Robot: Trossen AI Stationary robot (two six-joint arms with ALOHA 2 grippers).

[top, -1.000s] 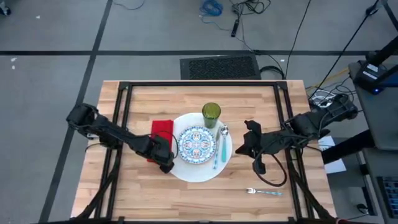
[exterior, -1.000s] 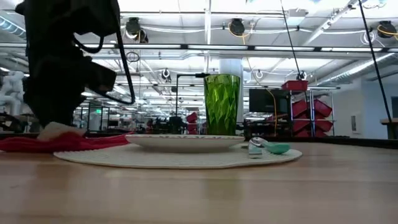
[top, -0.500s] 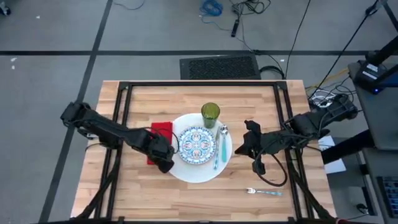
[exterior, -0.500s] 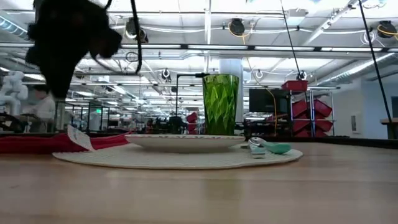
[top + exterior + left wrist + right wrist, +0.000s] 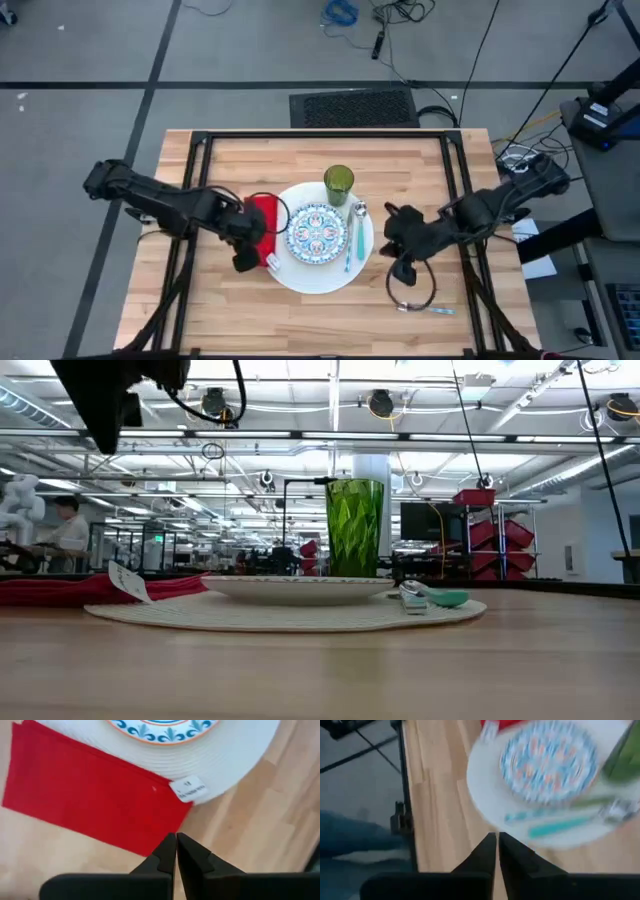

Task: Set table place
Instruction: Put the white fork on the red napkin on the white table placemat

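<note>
A large white placemat point(image 5: 320, 268) lies mid-table with a blue-and-red patterned plate point(image 5: 317, 231) on it. A teal-handled spoon point(image 5: 350, 240) and a blue-handled knife point(image 5: 360, 211) rest on its right rim. A green tumbler point(image 5: 338, 183) stands at its far edge. The red napkin point(image 5: 90, 800) lies flat on the table left of the plate, its white tag point(image 5: 187, 789) on the placemat's rim. My left gripper point(image 5: 176, 845) hovers shut above the napkin's near corner, high in the low view point(image 5: 110, 410). My right gripper point(image 5: 497, 842) hangs shut, right of the plate.
A small fork with a teal handle point(image 5: 438, 311) lies near the table's front right, partly under the right arm's cable loop point(image 5: 410, 290). The black frame rail point(image 5: 320, 135) runs around the wooden top. Bare wood shows along the near edge point(image 5: 300, 325).
My left gripper has risen from the napkin's near end and drawn back toward the table's left edge. The napkin stays flat on the table, and its tag now shows uncovered on the placemat's rim. My right gripper has moved toward the near edge, closer to the fork.
</note>
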